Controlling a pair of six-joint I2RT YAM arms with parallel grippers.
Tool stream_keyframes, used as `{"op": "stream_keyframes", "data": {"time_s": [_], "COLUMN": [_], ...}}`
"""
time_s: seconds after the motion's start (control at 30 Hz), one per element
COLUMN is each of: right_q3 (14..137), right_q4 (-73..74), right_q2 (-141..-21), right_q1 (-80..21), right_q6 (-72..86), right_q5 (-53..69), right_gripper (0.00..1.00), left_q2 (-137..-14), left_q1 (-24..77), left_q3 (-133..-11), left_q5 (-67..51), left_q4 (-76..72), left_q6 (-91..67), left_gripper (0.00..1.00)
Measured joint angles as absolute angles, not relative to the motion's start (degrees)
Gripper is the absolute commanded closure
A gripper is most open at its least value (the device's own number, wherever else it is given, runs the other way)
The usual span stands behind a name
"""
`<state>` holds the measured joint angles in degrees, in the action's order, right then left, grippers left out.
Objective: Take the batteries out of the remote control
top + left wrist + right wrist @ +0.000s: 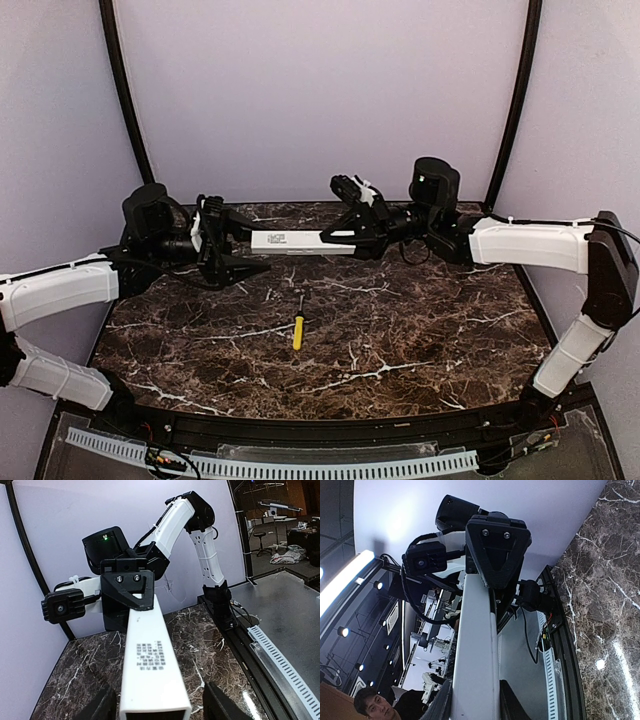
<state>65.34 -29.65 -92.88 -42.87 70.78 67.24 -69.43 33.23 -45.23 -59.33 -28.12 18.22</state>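
Observation:
The remote control is a slim white bar held level in the air above the table's far side. My right gripper is shut on its right end, with the fingers pressed flat against both sides of the remote control. My left gripper straddles the left end and is open. In the left wrist view its fingers stand apart from both sides of the remote control, whose printed label faces up. The batteries are hidden.
A yellow-handled screwdriver lies on the dark marble table, near its middle. Pale walls close in the back and sides. A white cable rail runs along the near edge.

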Motion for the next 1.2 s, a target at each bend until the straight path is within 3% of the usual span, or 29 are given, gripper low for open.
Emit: {"op": "stream_keyframes", "data": {"time_s": [0.27,0.57,0.87,0.93,1.1,1.2], "right_q3": [65.58,65.67,65.69,65.69,65.69,65.69], "right_q4": [-31.07,-32.21,-33.74,-34.09,-34.35,-34.39], "right_q2": [-92.90,-93.65,-93.95,-94.06,-94.30,-94.32], "right_q1": [-42.89,-43.48,-43.53,-43.53,-43.57,-43.59], "right_q6": [71.72,72.90,73.84,74.11,74.30,74.32], "right_q5": [66.98,66.76,66.22,66.15,66.06,65.98], "right_gripper": [1.00,1.00,1.00,1.00,1.00,1.00], "left_q2": [-69.60,-69.69,-69.69,-69.67,-69.65,-69.63], "left_q1": [33.28,33.34,33.36,33.39,33.39,33.39], "left_q3": [-44.77,-44.38,-43.59,-43.53,-43.20,-42.94], "left_q5": [-59.11,-57.89,-55.79,-55.59,-55.13,-54.94], "left_q4": [-30.68,-32.62,-33.85,-34.06,-34.72,-35.11], "left_q6": [16.38,15.84,16.64,16.86,17.02,16.88], "left_gripper": [0.53,0.54,0.69,0.68,0.51,0.49]}}
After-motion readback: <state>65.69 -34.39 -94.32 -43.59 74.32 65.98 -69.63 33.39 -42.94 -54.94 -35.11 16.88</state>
